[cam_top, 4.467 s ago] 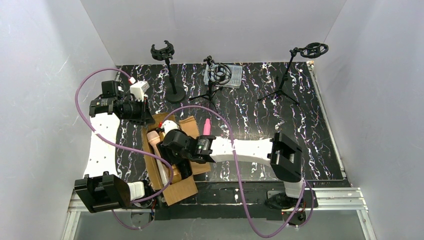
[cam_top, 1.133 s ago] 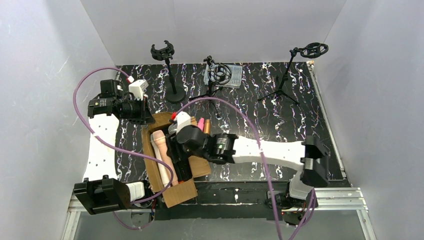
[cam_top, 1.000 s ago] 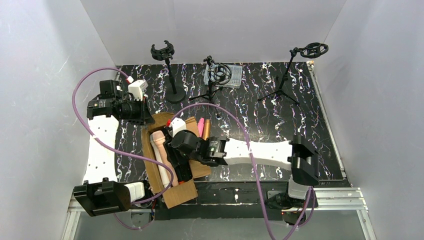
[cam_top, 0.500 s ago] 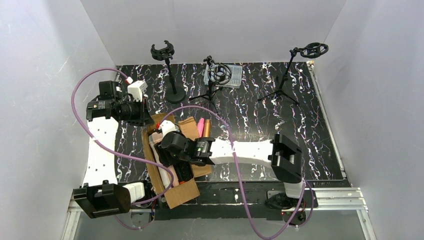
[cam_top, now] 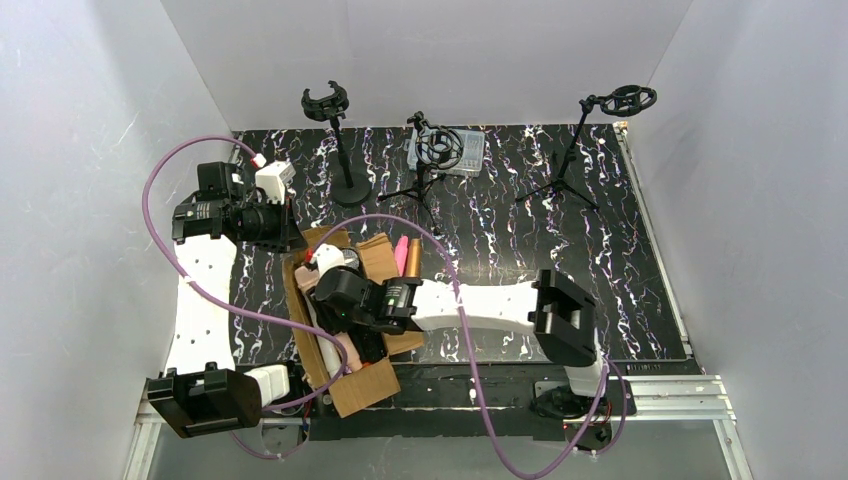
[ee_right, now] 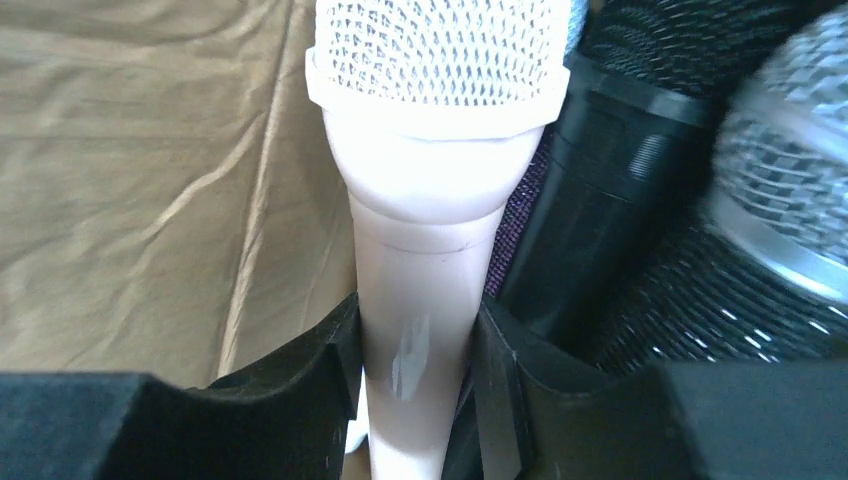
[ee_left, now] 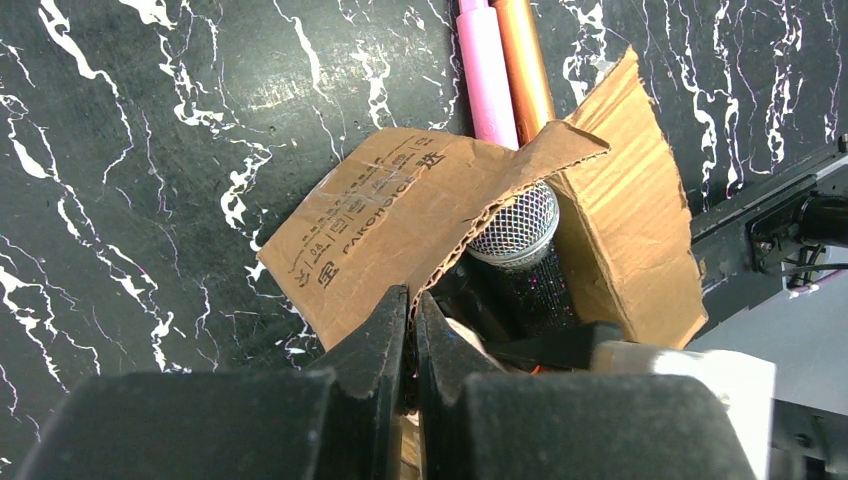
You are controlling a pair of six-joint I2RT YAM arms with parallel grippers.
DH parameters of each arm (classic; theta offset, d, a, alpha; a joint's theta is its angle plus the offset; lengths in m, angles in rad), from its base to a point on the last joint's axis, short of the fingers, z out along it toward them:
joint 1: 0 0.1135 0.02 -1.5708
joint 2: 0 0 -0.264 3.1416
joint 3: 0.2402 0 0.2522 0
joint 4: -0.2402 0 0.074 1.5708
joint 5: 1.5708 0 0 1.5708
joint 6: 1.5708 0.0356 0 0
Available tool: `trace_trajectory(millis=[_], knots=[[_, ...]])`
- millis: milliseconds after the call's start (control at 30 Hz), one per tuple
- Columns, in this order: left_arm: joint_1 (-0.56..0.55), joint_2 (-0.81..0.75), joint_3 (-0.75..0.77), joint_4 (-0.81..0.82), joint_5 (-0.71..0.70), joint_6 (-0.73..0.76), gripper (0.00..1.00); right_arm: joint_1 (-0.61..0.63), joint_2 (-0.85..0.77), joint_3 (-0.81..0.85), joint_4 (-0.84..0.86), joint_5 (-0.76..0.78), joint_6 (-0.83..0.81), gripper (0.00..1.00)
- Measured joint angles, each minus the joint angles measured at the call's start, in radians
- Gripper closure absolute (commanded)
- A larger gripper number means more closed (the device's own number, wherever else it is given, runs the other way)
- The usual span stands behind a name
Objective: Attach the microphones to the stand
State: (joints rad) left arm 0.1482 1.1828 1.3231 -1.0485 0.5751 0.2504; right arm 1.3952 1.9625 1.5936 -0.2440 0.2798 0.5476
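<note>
The microphone (ee_right: 415, 250) looks smooth glossy plastic, the box (ee_left: 400, 220) corrugated cardboard.

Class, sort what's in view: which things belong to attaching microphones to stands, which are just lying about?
Job: peach microphone in right gripper, black microphone, pink microphone, gold microphone, round-base stand, middle tripod stand, right tripod stand.
Lying about: cardboard box, clear container.

— How is the light?
— Bright and even from overhead; the white walls glow, and the marbled desk (cam_top: 620, 230) has a soft sheen with short shadows.
— And up close?
— The left claw (ee_left: 409, 300) is a dark, soft mass. The peach microphone (ee_right: 415, 250) is sharp with a small glare streak; the glitter microphone (ee_right: 780, 200) blurs.
</note>
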Motion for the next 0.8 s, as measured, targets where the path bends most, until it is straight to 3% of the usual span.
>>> trace_trajectory(millis=[133, 433, 667, 800], knots=[[0.0, 0.0, 0.0, 0.002, -0.003, 0.003, 1.0, 0.0, -0.089, -0.033, -0.023, 0.025, -0.003, 0.85], [0.0, 0.0, -0.004, 0.009, -0.018, 0.008, 1.0, -0.05, -0.469, -0.221, -0.025, 0.092, 0.01, 0.9], [0.0, 0.004, -0.007, 0.013, -0.022, 0.012, 1.0, -0.384, -0.721, -0.516, -0.051, 0.037, 0.045, 0.94], [0.0, 0.004, -0.007, 0.013, -0.021, 0.012, 1.0, -0.53, -0.756, -0.639, -0.079, -0.005, 0.05, 0.95]])
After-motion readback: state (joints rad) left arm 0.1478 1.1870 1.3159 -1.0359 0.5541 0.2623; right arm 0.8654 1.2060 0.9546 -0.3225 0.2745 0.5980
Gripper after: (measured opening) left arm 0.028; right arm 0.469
